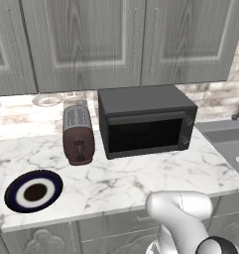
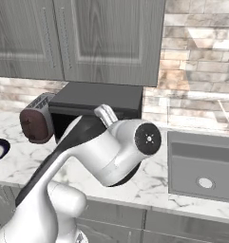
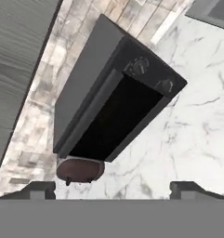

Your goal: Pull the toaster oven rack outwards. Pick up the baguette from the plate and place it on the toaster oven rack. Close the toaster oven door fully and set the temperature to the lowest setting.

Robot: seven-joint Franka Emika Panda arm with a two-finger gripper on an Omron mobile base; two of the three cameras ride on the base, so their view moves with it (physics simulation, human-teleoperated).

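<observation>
- The plate (image 1: 33,191) lies on the marble counter (image 1: 141,173) at about 8 o'clock in the left base view, bare, with no bread on it.
- The maroon slot toaster (image 1: 78,134) stands at 10 o'clock of centre, just left of the oven.
- The toaster oven (image 1: 146,119) sits at centre against the brick wall, its door (image 1: 146,133) upright and shut, bar handle along the top edge; the baguette and the rack cannot be made out through the dark glass, so presumably both are inside.
- Two round knobs (image 1: 186,131) sit on the strip at the oven's 3 o'clock; their setting is too small to read.
- The gripper (image 3: 113,188) has its fingertips spread wide with nothing between them, well back from the oven.
- Judgement: rack, bread and door look done; whether the temperature step is finished cannot be told.
</observation>
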